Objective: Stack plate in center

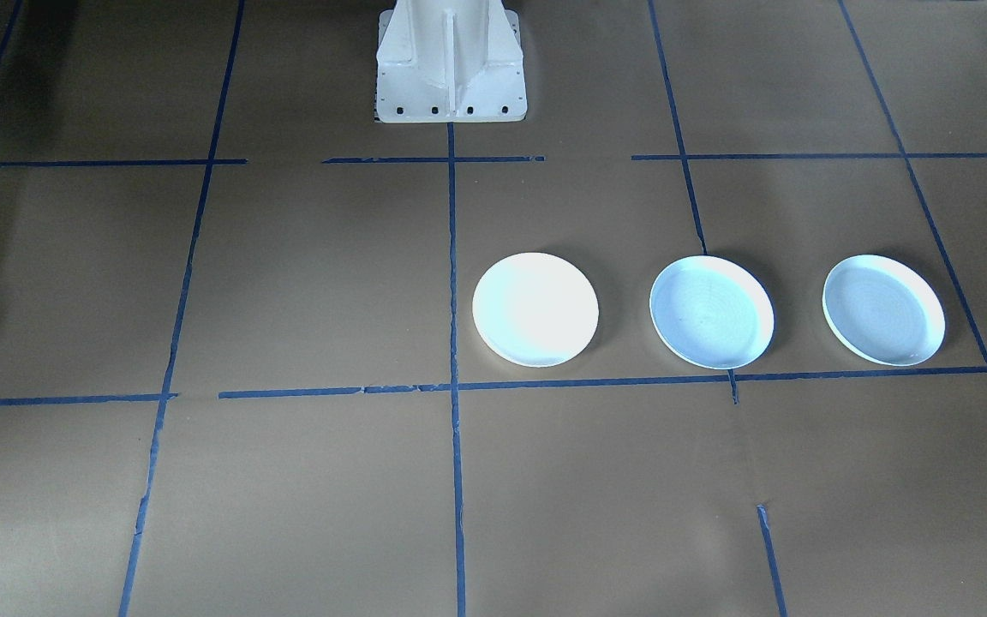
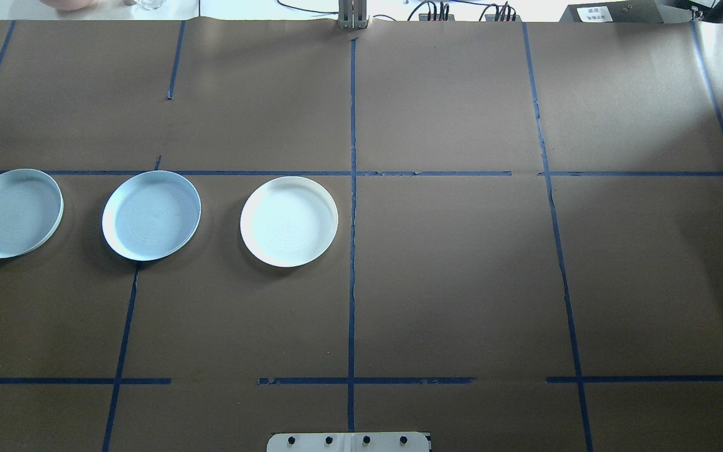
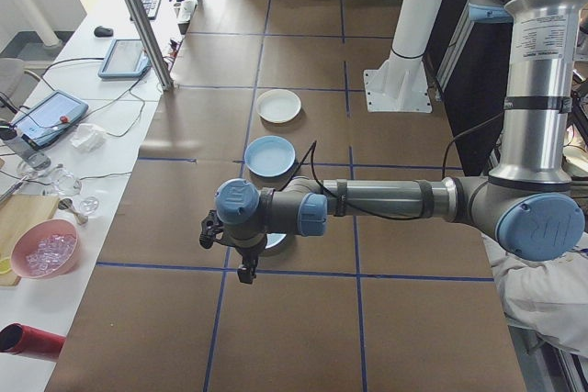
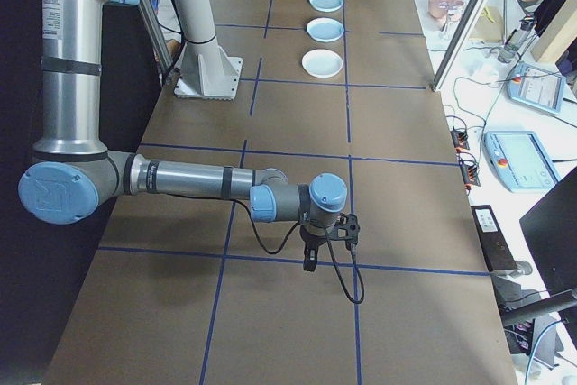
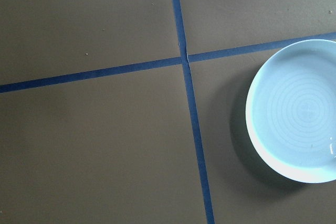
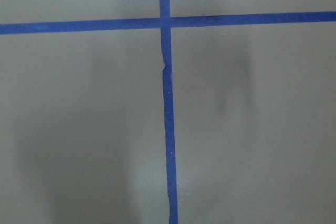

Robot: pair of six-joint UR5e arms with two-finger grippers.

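**A:** Looking down from the overhead camera, what lies on the table (image 2: pixel 462 282)?

**B:** Brown paper covers it, marked into squares by blue tape (image 2: pixel 353 251). Three round plates sit in a row on the robot's left half, all flat and apart from each other. The white plate (image 2: pixel 289 221) is nearest the centre tape line, just beside it without touching. The middle pale blue plate (image 2: pixel 151 215) comes next, and the outer pale blue plate (image 2: pixel 12 213) is near the picture's left edge. None is stacked on another.

**A:** Where are the arms?

**B:** Neither shows in the overhead or front-facing view; only the white robot base (image 1: pixel 451 64) appears there. In the left-side view, the left arm reaches out level over the table, and the left gripper (image 3: pixel 246 273) hangs pointing down above the plate nearest that camera, partly hiding it. In the right-side view, the right gripper (image 4: pixel 309 263) hangs pointing down over bare paper near a tape crossing, well apart from the plates.

**A:** Are the pincers open, closed, or gripping?

**B:** I cannot tell for either; they show only in the side views, too small to judge.

**A:** And the wrist cameras?

**B:** The left one shows a pale blue plate at its right edge, beside a tape crossing. The right one shows only tape and paper.
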